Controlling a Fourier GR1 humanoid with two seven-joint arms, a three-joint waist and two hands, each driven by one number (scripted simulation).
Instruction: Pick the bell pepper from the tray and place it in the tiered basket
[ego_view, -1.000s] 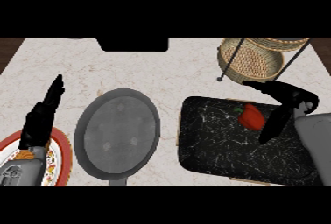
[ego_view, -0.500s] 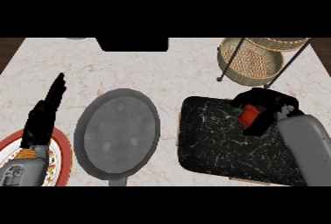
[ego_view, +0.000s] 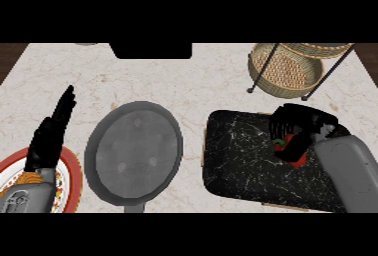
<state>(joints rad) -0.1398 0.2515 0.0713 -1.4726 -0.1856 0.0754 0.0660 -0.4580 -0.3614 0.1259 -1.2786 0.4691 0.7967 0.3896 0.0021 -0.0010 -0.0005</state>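
Bare counter opens between tray and tiered basket; the basket's black legs stand in that gap, pan well left.

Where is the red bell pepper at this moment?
Head view, right side: the red bell pepper is over the black marbled tray, held in the curled right hand.

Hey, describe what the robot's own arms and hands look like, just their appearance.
Both forearms are smooth, rounded grey shells: left forearm, right forearm. Each ends in a black hand with slim fingers: left hand, right hand. No cables or sleeves show.
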